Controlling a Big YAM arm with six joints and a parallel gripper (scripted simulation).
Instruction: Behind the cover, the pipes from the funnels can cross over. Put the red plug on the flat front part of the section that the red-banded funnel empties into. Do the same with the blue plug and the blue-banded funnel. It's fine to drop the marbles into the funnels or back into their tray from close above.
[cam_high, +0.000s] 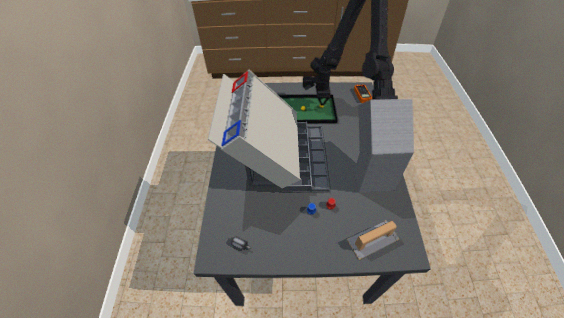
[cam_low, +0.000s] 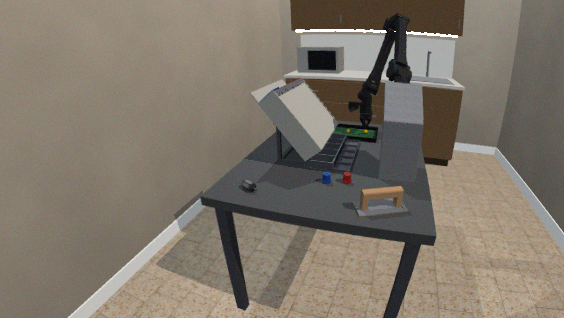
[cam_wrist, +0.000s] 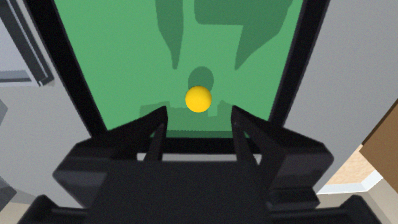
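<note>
Worktop's far corner — tool (cam_wrist: 198, 122) hovering half-open, empty, straddling a yellow marble (cam_wrist: 198, 98) in the green tray (cam_wrist: 125, 60) — evidently lining up a pick for funnel testing.

Your black six-joint arm (cam_low: 382, 56) rises high from its base, folds at the elbow and reaches steeply down, its black parallel gripper (cam_wrist: 198, 124) pointing downward with fingers partly open, holding nothing.

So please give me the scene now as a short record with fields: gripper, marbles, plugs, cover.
gripper: gripper open, empty, low over the green tray
marbles: two yellow in the tray; one just ahead of the fingers, the other further left in the top view
plugs: red plug and blue plug side by side on the table
cover: cover tilted over the sections
</note>
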